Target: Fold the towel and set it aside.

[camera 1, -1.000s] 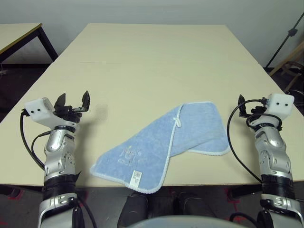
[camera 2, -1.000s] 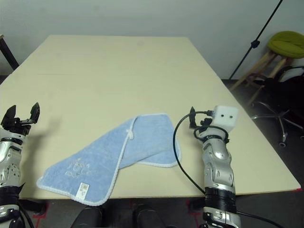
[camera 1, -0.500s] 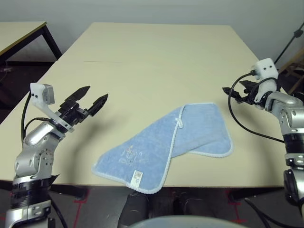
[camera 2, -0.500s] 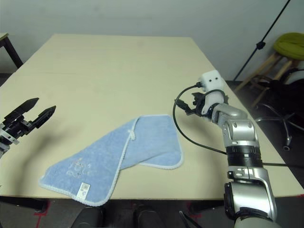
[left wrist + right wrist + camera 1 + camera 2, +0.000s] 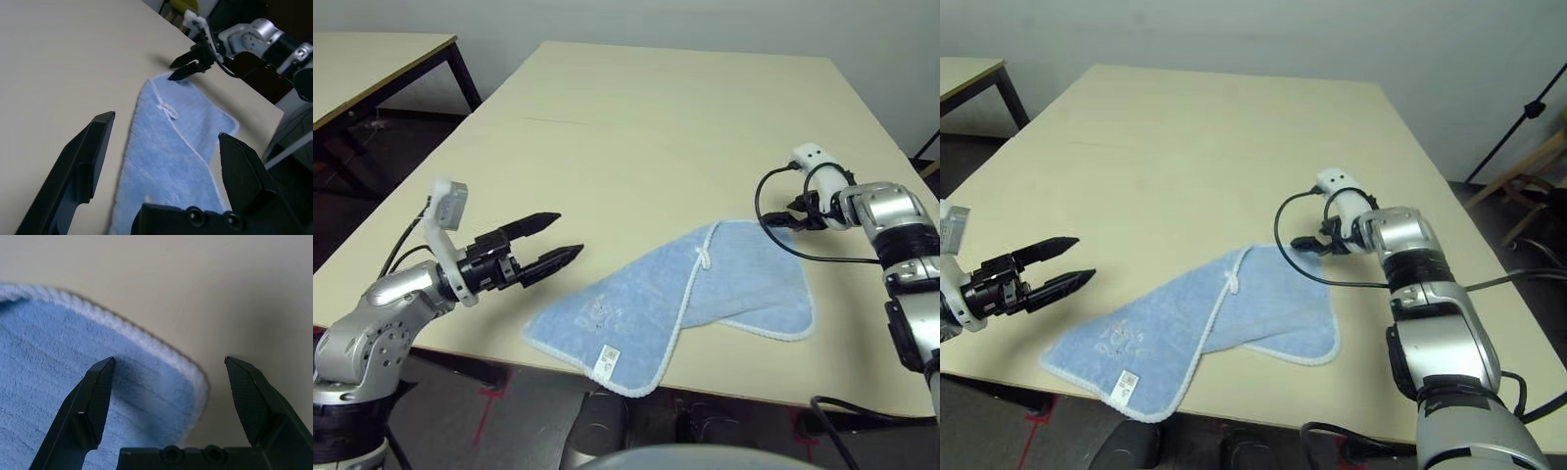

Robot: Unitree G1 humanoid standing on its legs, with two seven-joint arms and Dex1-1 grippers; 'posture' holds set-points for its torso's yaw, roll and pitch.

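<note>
Our R jaws stand wide apart, nothing held: the R gripper (image 5: 170,358) is at the towel's far right corner (image 5: 178,401), one side over the cloth, the other past its edging (image 5: 146,340); can't tell if they touch. Our L jaws are wide apart too, empty, the L gripper (image 5: 572,232) up off the surface (image 5: 656,127), left of the towel (image 5: 636,304) & pointing in toward it. Towel lies askew at the near side of the surface, the left part lapped over the right, w/ the white loop (image 5: 705,258) at the far end of the lap & the label (image 5: 607,361) by the near edge. Fold's prob. barely begun, so next we'd likely pinch that far right corner. Terry shd be light, soft & floppy, nothing to break, good grip, but it'll bunch if pushed. Best hold: the stitched edging, thicker & prob. firmer, w/ L on the left tip; avoid pinching the loop. Go low, else we close on air; lapped layers may slip or drag tog.
</note>
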